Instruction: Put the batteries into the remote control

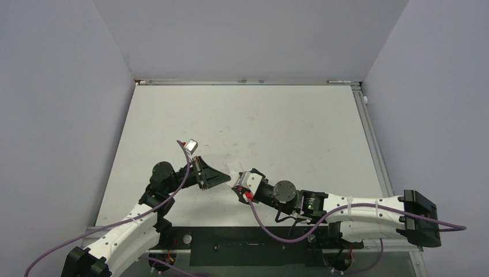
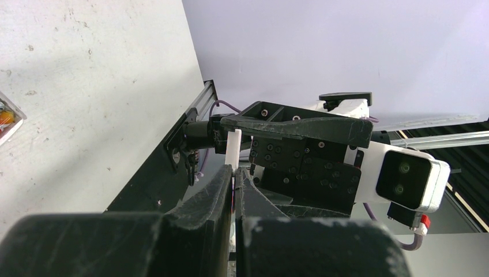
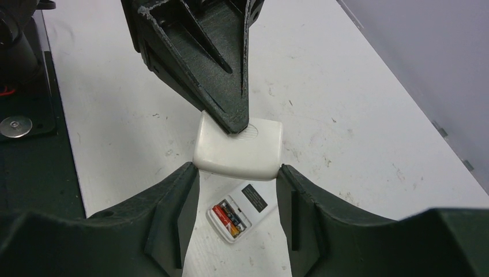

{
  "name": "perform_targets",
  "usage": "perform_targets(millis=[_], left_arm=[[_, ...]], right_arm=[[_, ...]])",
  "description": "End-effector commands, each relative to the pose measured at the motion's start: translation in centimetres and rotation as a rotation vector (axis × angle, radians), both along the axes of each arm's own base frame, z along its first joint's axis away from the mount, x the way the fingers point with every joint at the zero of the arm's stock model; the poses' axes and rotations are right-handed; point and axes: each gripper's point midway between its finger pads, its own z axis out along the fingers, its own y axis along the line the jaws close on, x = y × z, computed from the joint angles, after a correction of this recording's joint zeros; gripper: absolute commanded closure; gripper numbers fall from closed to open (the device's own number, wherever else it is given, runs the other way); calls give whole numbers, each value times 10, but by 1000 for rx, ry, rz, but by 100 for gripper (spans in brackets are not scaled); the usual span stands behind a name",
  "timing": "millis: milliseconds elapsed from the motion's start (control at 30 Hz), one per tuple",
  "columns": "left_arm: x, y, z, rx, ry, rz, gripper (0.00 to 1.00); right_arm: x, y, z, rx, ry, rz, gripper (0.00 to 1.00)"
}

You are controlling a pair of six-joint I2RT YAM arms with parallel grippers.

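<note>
Nearest the right wrist lens, the right gripper (image 3: 237, 168) has its two dark fingers set against the side edges of a white battery cover (image 3: 236, 153). They appear to press on both sides, so I take it to be gripping the cover. From 12 o'clock the left gripper (image 3: 235, 122) reaches in with its jaws clamped flat on the cover's far edge, near the ribbed thumb patch. In the left wrist view that same cover shows as a thin white strip pinched between the closed fingers. Both tools thus hold one part, lifted off the table (image 3: 346, 86).

At 6 o'clock of the cover, on the table below it, lies the remote control (image 3: 256, 202), back side up. The batteries (image 3: 228, 216) sit side by side in its open recess, one reddish and one dark. From overhead the remote is hidden under the meeting grippers.

Loading itself looks done, and the step in hand is closing the compartment, with the cover shared between the arms as if for a handover or regrip. Next, one gripper should let go. The other must then bring the cover down level, line its edges up with the recess and seat it. The handset lies loose, so it may need steadying.
</note>
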Motion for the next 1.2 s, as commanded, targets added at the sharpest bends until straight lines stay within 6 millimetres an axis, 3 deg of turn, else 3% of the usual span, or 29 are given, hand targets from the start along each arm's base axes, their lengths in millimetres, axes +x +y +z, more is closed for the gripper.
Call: perform_targets(millis=[0,933,1100,1167], left_arm=[[2,-1,10,-23,-44,1,100],[2,1,9,-29,-41,20,100],[2,1,8,-31,-39,23,100],[2,0,8,-30,-39,22,100]], right_arm=[[2,5,21,94,-6,-14,51],[5,15,22,145,22,-34,46],[6,14,22,151,24,-41,50],[7,14,22,151,21,-44,57]])
